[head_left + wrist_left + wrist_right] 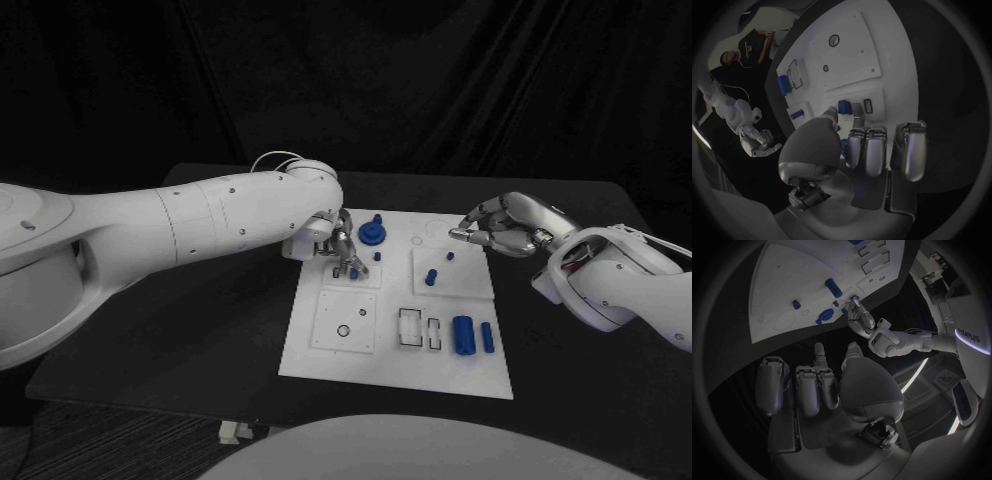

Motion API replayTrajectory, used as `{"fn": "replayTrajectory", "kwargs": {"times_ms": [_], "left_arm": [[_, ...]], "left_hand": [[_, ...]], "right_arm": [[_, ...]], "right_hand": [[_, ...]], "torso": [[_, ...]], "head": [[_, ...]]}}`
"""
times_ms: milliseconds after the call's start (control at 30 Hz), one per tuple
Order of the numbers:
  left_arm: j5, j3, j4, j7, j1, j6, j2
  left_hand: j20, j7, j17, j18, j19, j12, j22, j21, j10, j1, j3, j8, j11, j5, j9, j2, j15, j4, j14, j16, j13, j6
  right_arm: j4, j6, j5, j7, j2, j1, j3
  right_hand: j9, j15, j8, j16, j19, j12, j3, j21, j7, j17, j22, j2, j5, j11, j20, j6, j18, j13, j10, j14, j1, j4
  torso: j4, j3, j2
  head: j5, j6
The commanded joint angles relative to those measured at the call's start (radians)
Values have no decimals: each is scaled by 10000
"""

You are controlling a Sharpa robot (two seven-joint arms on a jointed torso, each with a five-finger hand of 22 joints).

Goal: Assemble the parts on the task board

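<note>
Nearest the head camera, the white task board (397, 345) lies in the middle of the black bench (188, 350), reaching from the frame's centre toward the bottom. In its lower right part a large blue cylinder (463, 335) lies beside a thinner blue pin (488, 338), with two narrow rectangular slots (413, 328) just to their left. A square sub-plate with a small ring hole (345, 331) sits at the lower left of the board. Toward the board's upper part, a blue round knob-shaped part (374, 234) stands upright, and small blue pieces (433, 277) lie on a sub-plate right of centre.

Left hand (338, 246) is lowered over the board's upper left area, just beside the knob-shaped part. In the left wrist view its thumb and one finger reach down to a small blue part (844, 106) and a dark-rimmed slot next to it, while the other fingers (867, 150) are curled in together; whether it actually pinches the part I cannot tell.

Right hand (498, 226) hovers at the board's upper right edge, fingers curled inward with nothing in them, the fingertips close together.
</note>
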Motion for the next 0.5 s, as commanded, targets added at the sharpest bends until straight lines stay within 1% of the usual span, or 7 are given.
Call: {"fn": "replayTrajectory", "kwargs": {"times_ms": [33,100,133,167,267,400,500], "left_arm": [[-365,7,261,353,-9,-722,-131],[-407,7,428,476,-8,-998,-237],[-420,7,505,529,-8,-1119,-286],[-433,7,604,593,-7,-1275,-348],[-483,6,888,732,-6,-1691,-528],[-813,5,1331,855,-5,-2240,-821],[-1004,4,1710,923,-5,-2671,-1085]], "left_hand": [[-33,37,2635,184,516,21,2301,24,960,-43,-103,-190,64,-40,-216,119,8,14,1020,26,2515,-11],[-6,103,2635,176,535,54,2311,57,992,-389,-360,-512,109,-41,-587,89,44,27,1020,26,2552,-58],[-6,103,2635,176,535,54,2311,57,992,-389,-360,-512,109,-41,-587,89,44,27,1020,26,2552,-58],[17,154,2635,174,540,61,2314,66,998,-648,-588,-753,155,-42,-861,22,73,42,1020,26,2560,-119],[73,221,2635,175,536,52,2311,59,989,-922,-941,-1098,216,-42,-1346,59,120,26,1020,26,2550,-66],[106,257,2635,176,538,41,2312,62,978,-1072,-1270,-1327,251,-44,-1724,156,159,34,1020,26,2537,30],[127,291,2635,186,517,-14,2299,21,925,-851,-1330,-1507,276,-38,-1995,303,179,7,1020,26,2474,20]], "right_arm": [[0,10,-55,-80,-25,-28,6],[-8,13,-55,-79,-24,-31,6],[-10,15,-55,-78,-24,-32,6],[-10,13,-55,-77,-26,-33,6],[-7,11,-55,-77,-33,-37,6],[-6,11,-55,-84,-54,-39,6],[-2,8,-55,-88,-75,-40,6]], "right_hand": [[-8,59,-46,-58,-9,35,-59,-40,12,2438,1933,70,1,74,56,-40,131,2631,1043,1019,-12,-17],[-11,61,-50,-61,-13,35,-70,-49,13,2431,1930,72,-3,75,57,-46,132,2631,1043,1017,-21,-15],[-11,61,-50,-61,-13,35,-70,-49,13,2431,1930,72,-3,75,57,-46,132,2631,1043,1017,-21,-15],[-11,61,-50,-61,-13,35,-70,-49,13,2431,1930,72,-3,75,57,-46,132,2631,1043,1017,-21,-15],[-12,62,-53,-64,-23,35,-79,-68,15,2424,1924,75,-6,77,57,-50,137,2631,1043,1015,-29,-13],[-14,63,-55,-64,-22,35,-88,-66,16,2424,1925,77,-9,78,58,-53,136,2631,1043,1015,-37,-12],[-14,63,-55,-64,-22,35,-88,-66,16,2424,1925,77,-9,78,58,-53,136,2631,1043,1015,-37,-12]], "torso": [[3,1,-3],[7,1,-5],[8,1,-5],[8,1,-5],[6,1,-9],[2,0,-5],[5,2,-10]], "head": [[-16,-2],[-2,-2],[13,-2],[10,-2],[-1,-2],[11,-2],[2,-2]]}}
